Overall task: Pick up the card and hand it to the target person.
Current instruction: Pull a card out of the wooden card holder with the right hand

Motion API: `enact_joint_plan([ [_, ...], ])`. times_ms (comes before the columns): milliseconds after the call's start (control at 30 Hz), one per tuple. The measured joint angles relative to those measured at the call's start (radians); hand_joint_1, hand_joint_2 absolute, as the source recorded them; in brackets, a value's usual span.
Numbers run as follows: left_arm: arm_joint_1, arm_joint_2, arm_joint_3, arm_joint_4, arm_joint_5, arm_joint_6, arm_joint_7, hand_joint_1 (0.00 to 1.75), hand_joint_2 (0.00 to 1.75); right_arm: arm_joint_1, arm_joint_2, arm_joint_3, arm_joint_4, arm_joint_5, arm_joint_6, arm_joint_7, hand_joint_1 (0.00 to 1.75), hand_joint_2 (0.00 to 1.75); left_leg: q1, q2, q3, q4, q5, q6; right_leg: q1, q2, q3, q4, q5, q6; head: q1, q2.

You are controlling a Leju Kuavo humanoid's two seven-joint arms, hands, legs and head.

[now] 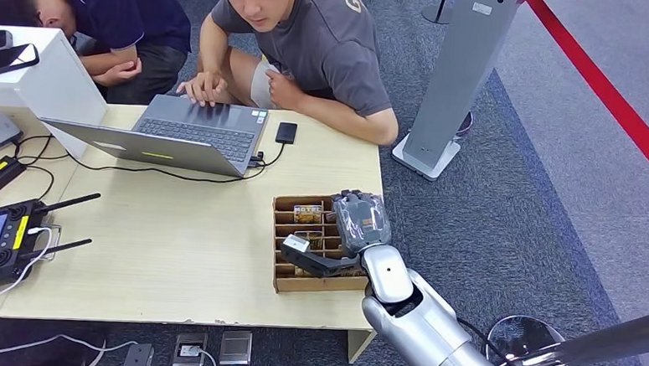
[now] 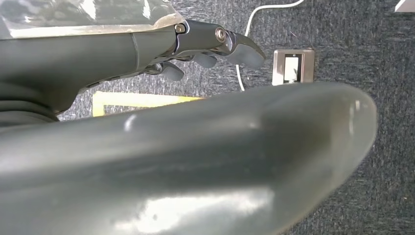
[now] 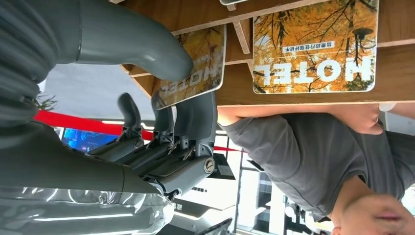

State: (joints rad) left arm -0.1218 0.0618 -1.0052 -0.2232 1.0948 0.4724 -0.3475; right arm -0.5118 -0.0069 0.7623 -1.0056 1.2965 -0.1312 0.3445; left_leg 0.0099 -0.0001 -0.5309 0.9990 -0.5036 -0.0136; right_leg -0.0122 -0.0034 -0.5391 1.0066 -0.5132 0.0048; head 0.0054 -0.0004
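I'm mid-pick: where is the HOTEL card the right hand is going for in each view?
Head view: the card sits at the right hand, over the wooden tray, mostly hidden by fingers.
Left wrist view: not in it.
Right wrist view: the card is pinched between thumb and fingers, upper middle.
Shared landmark: the second HOTEL card lying in the tray.

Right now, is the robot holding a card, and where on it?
Yes. The right hand pinches a HOTEL card by its edge, thumb on one face, fingers behind.
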Motion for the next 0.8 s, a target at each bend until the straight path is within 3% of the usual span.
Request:
enact_joint_plan([
  [67,0.000,0.000,0.000,0.000,0.000,0.000,0.001,0.00,0.00,-0.001,0.000,0.000,0.000,-0.008,-0.004,0.000,1.75,1.75,0.000,0.000,0.000,0.000,0.000,0.000,0.000,0.000,0.000,0.000,0.000,0.000,0.000,0.000],
  [800,0.001,0.000,0.000,0.000,0.000,-0.007,0.003,0.00,0.00,-0.024,-0.033,-0.007,-0.079,-0.042,-0.022,-0.002,1.75,1.75,0.000,0.000,-0.010,0.000,0.000,0.000,0.000,0.000,-0.009,0.000,0.000,0.000,0.000,0.000],
])
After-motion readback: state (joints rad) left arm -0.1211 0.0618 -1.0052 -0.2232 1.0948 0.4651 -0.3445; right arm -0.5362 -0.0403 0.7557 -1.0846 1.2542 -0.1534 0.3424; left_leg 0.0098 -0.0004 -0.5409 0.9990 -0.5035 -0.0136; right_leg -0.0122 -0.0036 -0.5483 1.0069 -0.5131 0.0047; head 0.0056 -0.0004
